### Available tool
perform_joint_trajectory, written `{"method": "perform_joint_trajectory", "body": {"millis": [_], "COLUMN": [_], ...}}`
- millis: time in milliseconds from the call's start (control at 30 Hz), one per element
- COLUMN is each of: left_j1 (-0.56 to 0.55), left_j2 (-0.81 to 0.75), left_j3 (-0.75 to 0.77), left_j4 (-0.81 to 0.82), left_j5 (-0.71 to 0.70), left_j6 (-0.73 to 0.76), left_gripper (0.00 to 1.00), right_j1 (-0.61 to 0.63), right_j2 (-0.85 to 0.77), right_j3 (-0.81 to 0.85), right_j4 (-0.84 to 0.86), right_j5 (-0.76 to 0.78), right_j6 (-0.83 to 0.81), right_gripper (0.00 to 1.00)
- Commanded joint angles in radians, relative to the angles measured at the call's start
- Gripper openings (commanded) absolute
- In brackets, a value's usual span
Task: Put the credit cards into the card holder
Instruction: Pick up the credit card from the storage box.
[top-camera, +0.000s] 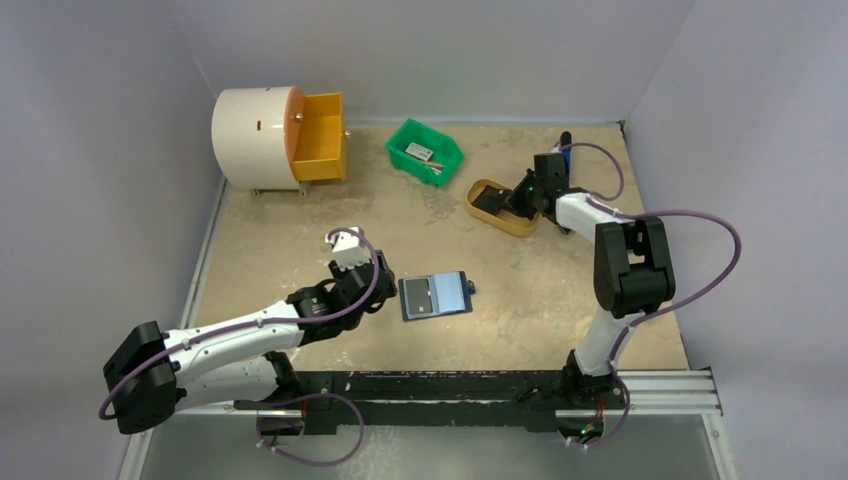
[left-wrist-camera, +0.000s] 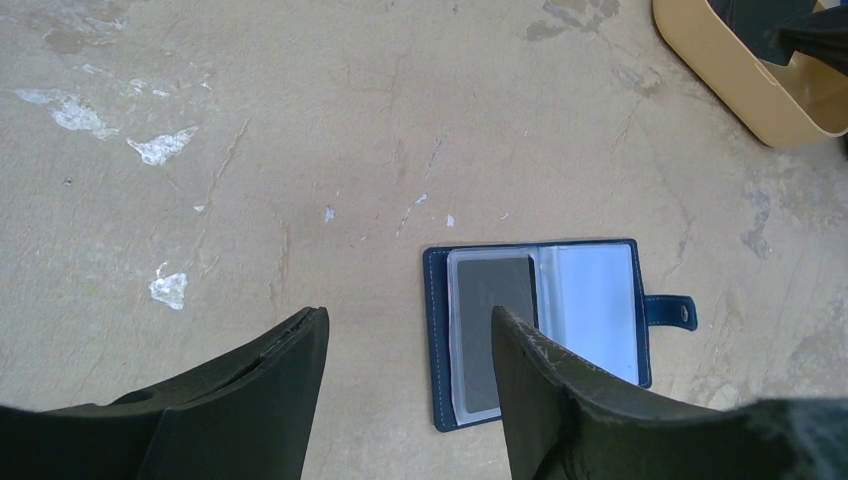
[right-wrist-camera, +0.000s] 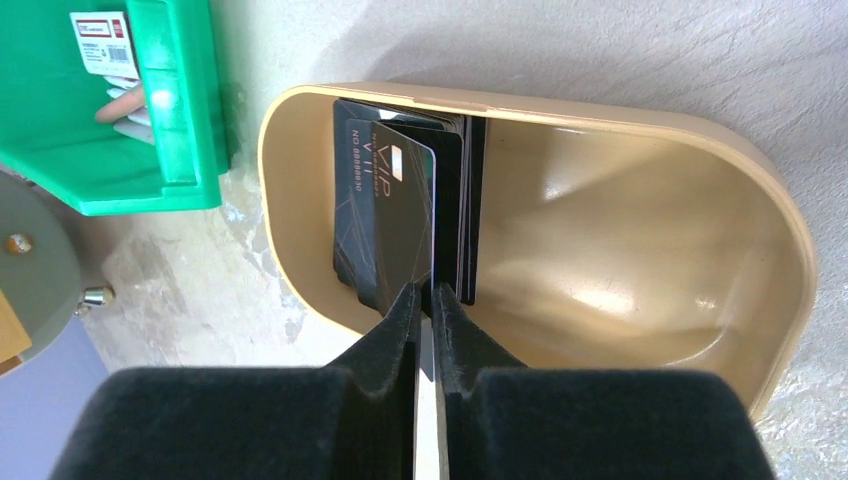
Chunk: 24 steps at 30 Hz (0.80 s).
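Observation:
The navy card holder (top-camera: 435, 295) lies open flat on the table, snap tab to its right. In the left wrist view the card holder (left-wrist-camera: 590, 310) shows a dark card (left-wrist-camera: 488, 320) in its left clear sleeve. My left gripper (top-camera: 383, 285) hovers open just left of it, with bare table between the fingertips (left-wrist-camera: 408, 315). Several dark credit cards (right-wrist-camera: 400, 200) lie in a loose stack in a tan tray (right-wrist-camera: 600, 105). My right gripper (right-wrist-camera: 428, 290) reaches into that tray (top-camera: 497, 216), shut on the edge of one dark card.
A green bin (top-camera: 425, 150) holding small items sits left of the tan tray and also shows in the right wrist view (right-wrist-camera: 150, 100). A white drum (top-camera: 255, 135) with an open orange drawer (top-camera: 320, 135) stands at the back left.

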Motion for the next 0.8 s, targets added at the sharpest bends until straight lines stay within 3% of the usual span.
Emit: {"method": "perform_joint_trajectory", "body": {"millis": [0,433,767], "left_j1": [-0.003,-0.002,-0.002], "left_j2": [-0.001,-0.006,-0.026], "left_j3": [-0.007,-0.009,-0.005], "left_j4": [0.032,0.029,0.02], "left_j5": [-0.006,-0.006,-0.019], "left_j6": [-0.014,-0.013,-0.016], "left_gripper": [0.6,0.6,0.6], "right_j1": [-0.004,-0.006,-0.011], "right_j2": [-0.04,-0.077,-0.215], "right_j3": [0.009,0.032,0.088], "right_j4": [-0.028,-0.028,-0.09], "right_j5": [0.036,-0.006,-0.015], "right_j6": [-0.02,0.029,0.116], "right_gripper": [0.05,0.0,0.0]}}
